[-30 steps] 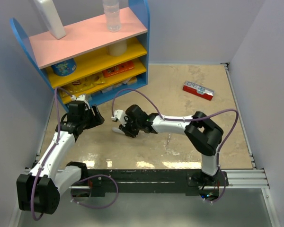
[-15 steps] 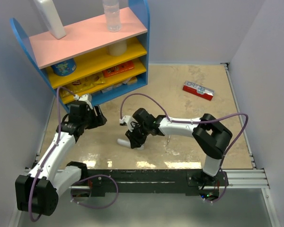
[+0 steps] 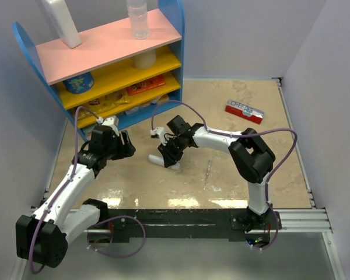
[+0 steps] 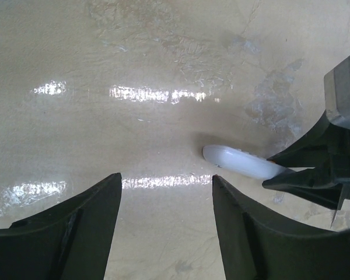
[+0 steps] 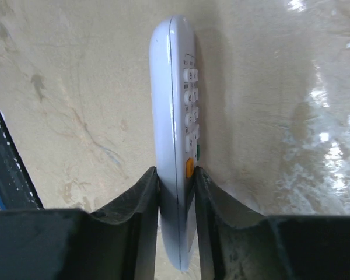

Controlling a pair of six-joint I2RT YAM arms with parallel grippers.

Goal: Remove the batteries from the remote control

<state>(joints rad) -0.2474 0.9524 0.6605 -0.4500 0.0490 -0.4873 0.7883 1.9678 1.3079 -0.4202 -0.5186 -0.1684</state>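
Note:
The remote control (image 5: pixel 175 105) is a slim white bar with small buttons on one face, and it stands on edge between my right gripper's (image 5: pixel 176 172) jaws, which are shut on its near end. From above, the remote control (image 3: pixel 159 160) pokes out to the left of the right gripper (image 3: pixel 170 155), low over the table. My left gripper (image 3: pixel 128 147) is open and empty a short way to the left, facing it. In the left wrist view the remote control (image 4: pixel 239 163) lies just beyond the left gripper (image 4: pixel 166 177). The batteries are hidden.
A blue shelf unit (image 3: pixel 105 64) with pink and yellow boards stands at the back left, close behind the left arm. A red-and-white flat box (image 3: pixel 244 111) lies at the back right. Grey walls close in both sides.
The right gripper carried the remote toward the near edge, then back and a little to the right. The left gripper edged right, closer to the remote.

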